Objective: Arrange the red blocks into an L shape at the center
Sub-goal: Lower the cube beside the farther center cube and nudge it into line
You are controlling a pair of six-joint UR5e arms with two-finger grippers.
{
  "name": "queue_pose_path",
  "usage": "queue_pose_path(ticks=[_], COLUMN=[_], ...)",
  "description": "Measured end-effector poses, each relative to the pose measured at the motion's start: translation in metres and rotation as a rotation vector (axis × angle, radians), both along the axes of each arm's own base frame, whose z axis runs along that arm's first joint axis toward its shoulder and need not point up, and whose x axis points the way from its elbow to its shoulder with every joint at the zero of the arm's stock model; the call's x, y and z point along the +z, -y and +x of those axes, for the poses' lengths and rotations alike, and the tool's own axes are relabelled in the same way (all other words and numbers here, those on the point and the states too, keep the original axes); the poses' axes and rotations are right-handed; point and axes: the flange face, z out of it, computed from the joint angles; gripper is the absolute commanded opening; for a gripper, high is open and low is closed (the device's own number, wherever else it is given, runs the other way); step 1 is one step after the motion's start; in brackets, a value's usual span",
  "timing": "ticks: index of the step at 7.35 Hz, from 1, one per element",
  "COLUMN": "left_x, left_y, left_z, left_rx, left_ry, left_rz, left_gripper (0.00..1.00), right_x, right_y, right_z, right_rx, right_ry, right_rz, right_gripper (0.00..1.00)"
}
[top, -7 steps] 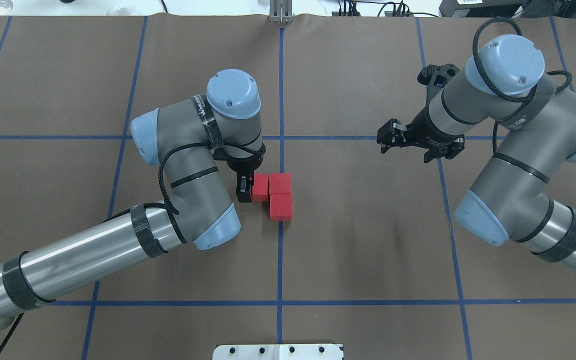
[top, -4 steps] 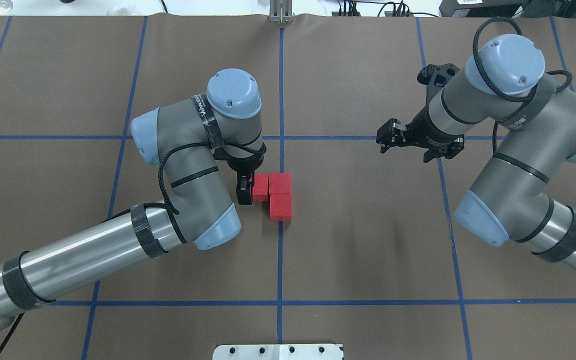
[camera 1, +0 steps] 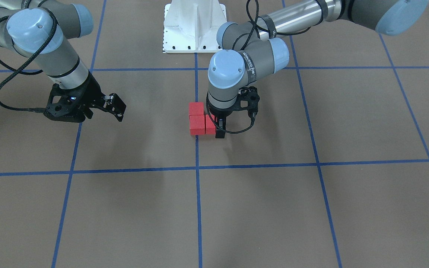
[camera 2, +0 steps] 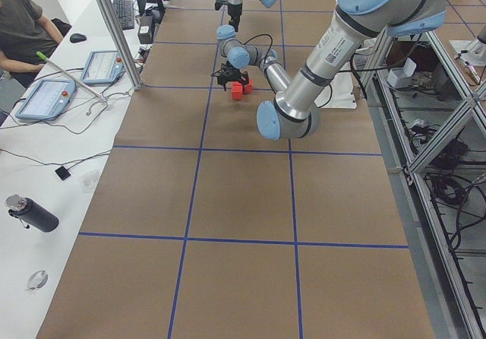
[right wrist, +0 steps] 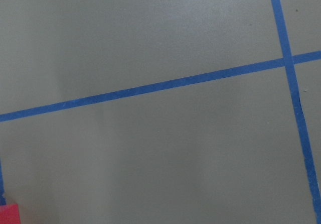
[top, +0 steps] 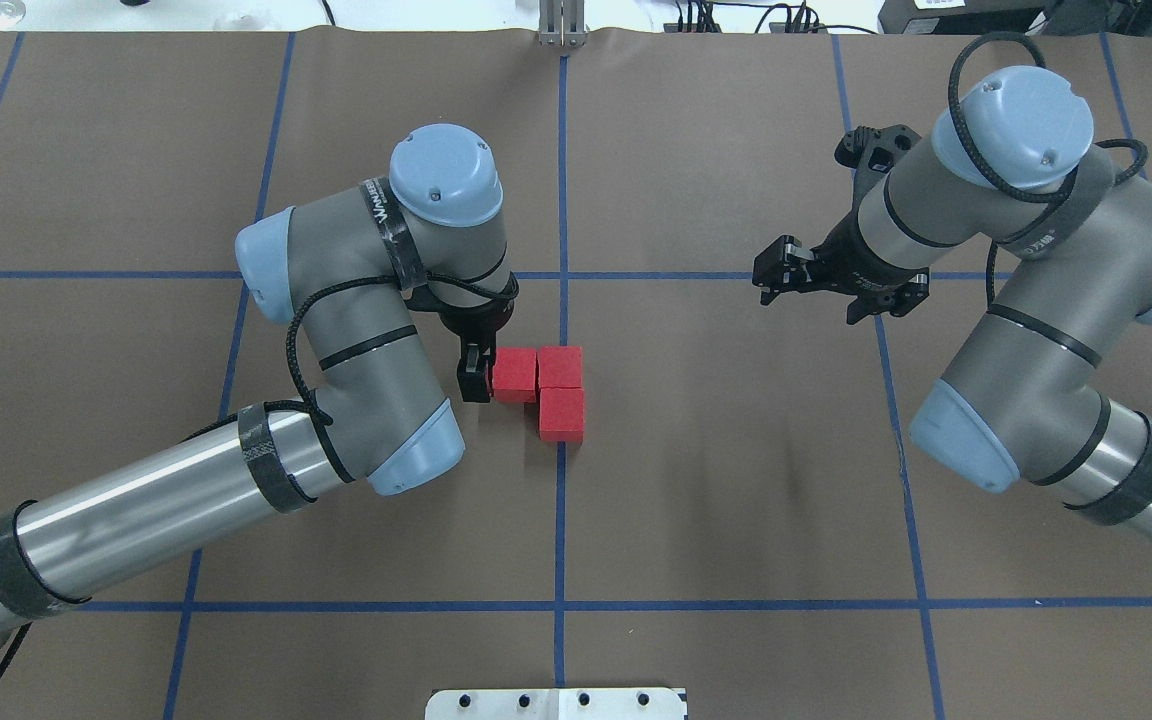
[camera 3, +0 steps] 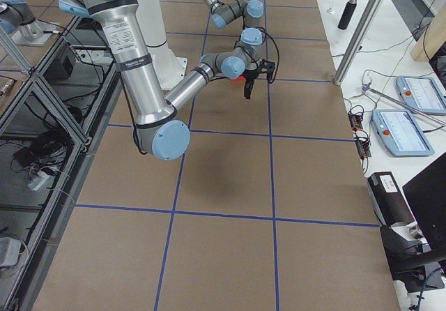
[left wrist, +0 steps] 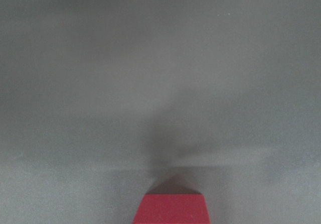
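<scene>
Three red blocks lie together at the center by the middle blue tape line. The left block touches the far right one; the near right one sits just below it, so they form an L. From the front they show as and a partly hidden one. My left gripper is open just beside and above the left block, whose edge shows in the left wrist view. My right gripper is open and empty, well to the right.
The white robot base plate stands at the table's robot side. Blue tape grid lines cross the brown surface. An operator and tablets are at a side desk beyond the table's far edge.
My left gripper has opened wider and shifted slightly to the left, beside the left block, which stays on the table touching its neighbour. More of that block now shows. The right arm has barely moved.
</scene>
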Motion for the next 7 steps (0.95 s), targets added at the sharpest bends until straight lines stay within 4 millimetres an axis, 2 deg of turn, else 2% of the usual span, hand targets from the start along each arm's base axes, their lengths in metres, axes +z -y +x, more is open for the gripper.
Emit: queue_pose_path(ticks=[2,7], left_x=[0.012,0.017], left_y=[-0.008,-0.028], left_z=[0.004,0.015], left_rx=[0.012,0.043], left_ry=[0.014,0.039], left_rz=[-0.01,-0.026], left_gripper=[1.0,1.0], right_x=[0.001,0.004], right_y=[0.0,0.001], right_z=[0.0,-0.002], right_rx=[0.0,-0.002], right_ry=[-0.002,-0.006], right_rz=[-0.002,-0.006], right_gripper=[1.0,1.0])
